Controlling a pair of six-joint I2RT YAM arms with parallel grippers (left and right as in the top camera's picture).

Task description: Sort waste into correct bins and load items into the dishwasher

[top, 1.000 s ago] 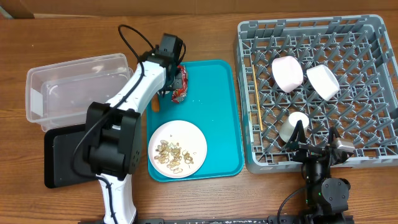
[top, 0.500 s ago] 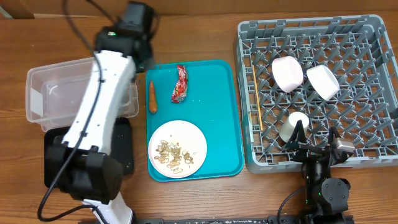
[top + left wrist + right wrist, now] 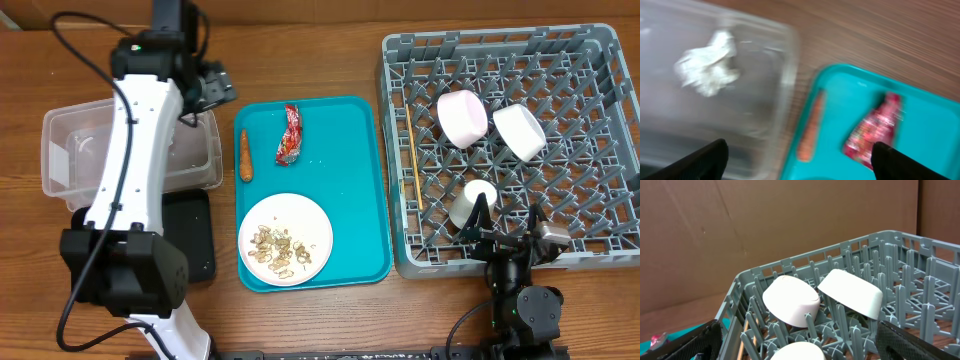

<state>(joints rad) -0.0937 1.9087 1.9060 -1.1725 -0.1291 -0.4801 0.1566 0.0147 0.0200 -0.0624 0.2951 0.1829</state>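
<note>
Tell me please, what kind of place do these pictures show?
Probably a robot test bench staged as a kitchen clearing station, not a real kitchen. A grey dish rack with bowls stands on a wooden table beside a teal tray of food scraps, with plain brown board behind.

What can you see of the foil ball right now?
The foil ball is a crumpled silvery-white lump with irregular folds, somewhat blurred in the left wrist view. It lies loose inside the clear tub, resting on the tub's floor, away from the wall that faces the teal tray. Nothing else shows beside it. The left gripper is open and not touching it.
</note>
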